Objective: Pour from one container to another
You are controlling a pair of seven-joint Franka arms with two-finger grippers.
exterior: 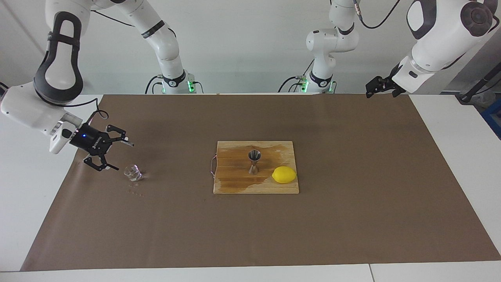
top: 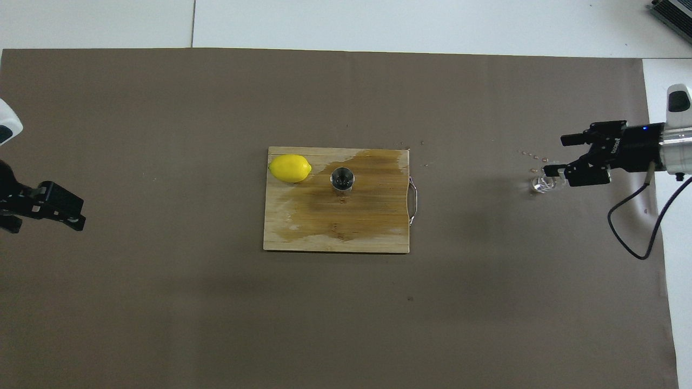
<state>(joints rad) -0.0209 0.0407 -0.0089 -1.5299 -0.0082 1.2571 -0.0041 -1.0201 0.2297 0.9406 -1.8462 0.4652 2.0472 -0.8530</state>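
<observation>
**Glass set down, both pincers released**

Your right pincer (exterior: 117,156) hangs with fingers spread over the brown mat, empty, just beside the glass tumbler (exterior: 132,172) standing toward the right arm's end. The steel jigger (exterior: 254,161) stands upright on the wet cutting board (exterior: 235,184) beside the lemon (exterior: 284,174). Your left pincer (exterior: 372,88) waits, released.

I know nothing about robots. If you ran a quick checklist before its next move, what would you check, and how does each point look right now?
1. Glass tumbler standing upright on the brown mat: ok.
2. Right gripper open and clear of the tumbler, raised beside it: ok.
3. Steel jigger upright on the cutting board: ok.
4. Lemon beside the jigger, apart from it: ok.
5. Board dry: not ok, a large wet stain spreads across it.
6. Left gripper waiting above the table edge at its own end, out of the way: ok.
</observation>
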